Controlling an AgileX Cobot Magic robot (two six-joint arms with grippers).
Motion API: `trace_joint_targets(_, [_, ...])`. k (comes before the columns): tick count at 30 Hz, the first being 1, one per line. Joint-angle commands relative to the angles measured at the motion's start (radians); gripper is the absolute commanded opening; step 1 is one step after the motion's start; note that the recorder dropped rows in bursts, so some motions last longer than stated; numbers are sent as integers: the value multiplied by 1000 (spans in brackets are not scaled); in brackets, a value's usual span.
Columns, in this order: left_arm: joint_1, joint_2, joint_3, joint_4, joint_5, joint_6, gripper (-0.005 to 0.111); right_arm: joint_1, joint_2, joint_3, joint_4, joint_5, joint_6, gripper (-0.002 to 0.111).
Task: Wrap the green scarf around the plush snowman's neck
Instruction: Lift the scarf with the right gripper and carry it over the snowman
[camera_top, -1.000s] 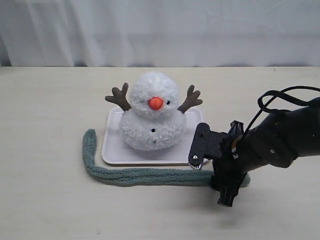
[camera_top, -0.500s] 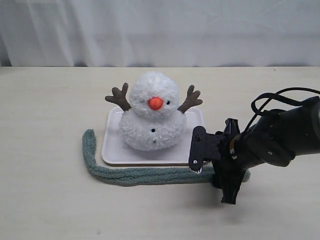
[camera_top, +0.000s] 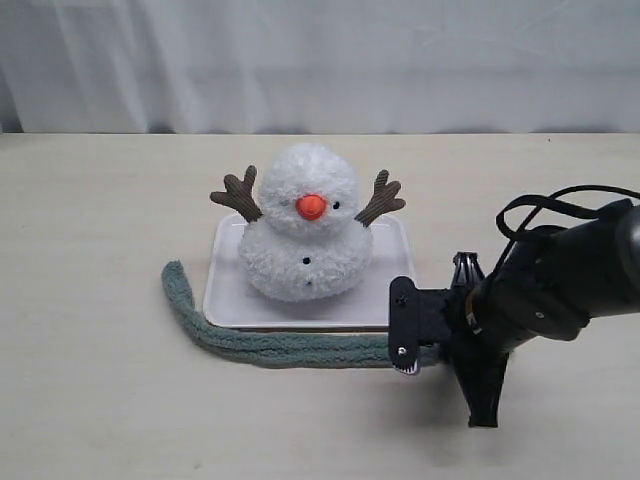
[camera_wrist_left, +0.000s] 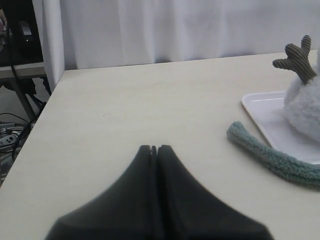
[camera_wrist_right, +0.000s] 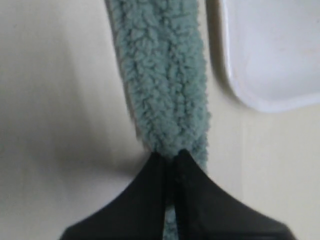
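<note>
In the exterior view the plush snowman (camera_top: 304, 250) is sitting upright on a white tray (camera_top: 225, 300) around the middle of the worktop (camera_top: 100, 400). The green scarf (camera_top: 270, 348) is lying flat between the tray and the worktop's near edge, with one end curling up beside the tray on the side toward the left edge. The right arm (camera_top: 545, 295) is bending down over the scarf's other end. The right jaws themselves are hiding under the wrist here. The snowman's neck (camera_top: 275, 230) is showing bare, with no scarf touching it.

In the left wrist view the left jaws are pressing together on nothing, waiting over bare worktop toward the left edge. They are well apart from the scarf's free end (camera_wrist_left: 250, 142) and the tray (camera_wrist_left: 260, 105).

In the right wrist view the right jaws are pinching the scarf (camera_wrist_right: 165, 75) shut between their tips. The fuzzy strip is running straight out from them, just beside a corner of the tray (camera_wrist_right: 270, 50).

The step in hand looks to be taking hold of the first end, and the wrapping itself is not yet begun. The next move is likely calling for lifting that end clear of the worktop and carrying it up and behind the head at the height of the crease. It should be passing over the brown twig arm (camera_top: 380, 198) rather than snagging it. The rest of the strip will probably be dragging along, so the left arm may be needed for the far end.
</note>
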Motion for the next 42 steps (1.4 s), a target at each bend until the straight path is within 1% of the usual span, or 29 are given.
trace_joint_targets(1, [4, -2, 3, 0, -12, 4, 0, 20, -77, 8, 3, 75, -14, 4])
trace_joint_targets(8, [4, -2, 3, 0, -12, 4, 0, 151, -268, 5, 0, 139, -24, 4])
trace_joint_targets(13, [4, -2, 3, 0, -12, 4, 0, 234, -425, 4, -54, 142, -11, 4])
trace_joint_targets(20, [4, -2, 3, 0, -12, 4, 0, 345, -621, 0, -176, 40, 118, 4])
trace_joint_targets(24, [4, -2, 3, 0, -12, 4, 0, 391, -690, -71, -213, 24, 230, 4])
trace_joint_targets(29, [4, -2, 3, 0, -12, 4, 0, 407, -707, -173, -213, -26, 355, 4])
trace_joint_targets(32, [4, -2, 3, 0, -12, 4, 0, 407, -702, -199, -213, -104, 415, 4])
trace_joint_targets(38, [4, -2, 3, 0, -12, 4, 0, 405, -673, -206, -213, -244, 428, 4])
trace_joint_targets(42, [4, -2, 3, 0, -12, 4, 0, 385, -624, -238, -213, -223, 424, 4])
